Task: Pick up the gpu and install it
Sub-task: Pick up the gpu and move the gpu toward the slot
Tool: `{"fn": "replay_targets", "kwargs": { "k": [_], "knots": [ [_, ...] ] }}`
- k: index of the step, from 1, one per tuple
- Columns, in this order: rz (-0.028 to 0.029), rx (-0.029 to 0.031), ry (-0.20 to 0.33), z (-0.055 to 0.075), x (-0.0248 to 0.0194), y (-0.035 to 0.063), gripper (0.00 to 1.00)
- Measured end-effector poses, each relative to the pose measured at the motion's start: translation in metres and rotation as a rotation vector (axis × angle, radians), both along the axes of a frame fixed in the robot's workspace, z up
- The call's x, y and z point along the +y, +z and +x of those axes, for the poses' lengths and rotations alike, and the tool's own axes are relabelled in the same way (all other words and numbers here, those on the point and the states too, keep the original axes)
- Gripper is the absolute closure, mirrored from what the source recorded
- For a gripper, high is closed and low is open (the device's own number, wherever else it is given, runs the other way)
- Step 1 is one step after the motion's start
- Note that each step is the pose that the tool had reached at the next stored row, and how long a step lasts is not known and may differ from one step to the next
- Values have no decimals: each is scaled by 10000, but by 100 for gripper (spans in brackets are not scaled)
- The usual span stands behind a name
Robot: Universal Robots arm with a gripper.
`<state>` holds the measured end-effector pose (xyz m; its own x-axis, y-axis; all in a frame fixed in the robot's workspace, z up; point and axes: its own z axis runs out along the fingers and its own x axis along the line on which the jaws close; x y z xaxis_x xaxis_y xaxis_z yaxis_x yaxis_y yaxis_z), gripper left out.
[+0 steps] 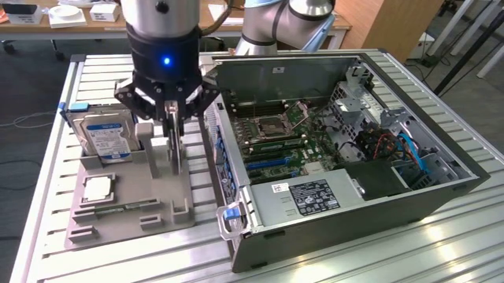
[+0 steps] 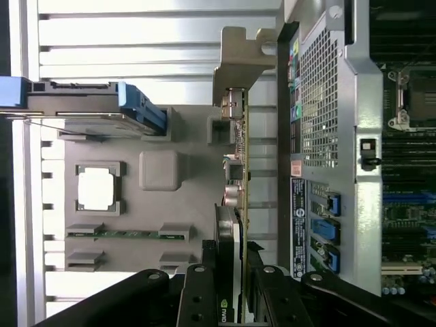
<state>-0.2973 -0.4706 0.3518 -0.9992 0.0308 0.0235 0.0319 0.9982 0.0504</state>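
While upright at the grey holder (image 1: 157, 203), gpu (image 2: 238, 197) in the gripper's (image 1: 174, 121) closed grasp; open computer case (image 1: 331, 239) just beside

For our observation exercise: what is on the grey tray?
Hard drive, processor chip, memory stick; the upright gpu in the end effector has its lower edge clear of the tray.

My hand (image 1: 172, 125), clamped on the gpu (image 1: 176, 158), hides the card's upper edge left of centre in the exterior view. My arm (image 1: 162, 23) is cut off at that frame's top. The hard drive (image 2: 88, 109) runs off the wrist view's edge. The power supply label (image 1: 313, 197) prints too small to read.
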Motion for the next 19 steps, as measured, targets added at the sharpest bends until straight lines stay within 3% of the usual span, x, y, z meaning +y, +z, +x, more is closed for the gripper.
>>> {"fn": "replay_targets", "kwargs": {
  "k": [7,19],
  "knots": [
    [11,47,1,117,0,277,73],
    [16,88,1,473,0,511,73]
  ]
}}
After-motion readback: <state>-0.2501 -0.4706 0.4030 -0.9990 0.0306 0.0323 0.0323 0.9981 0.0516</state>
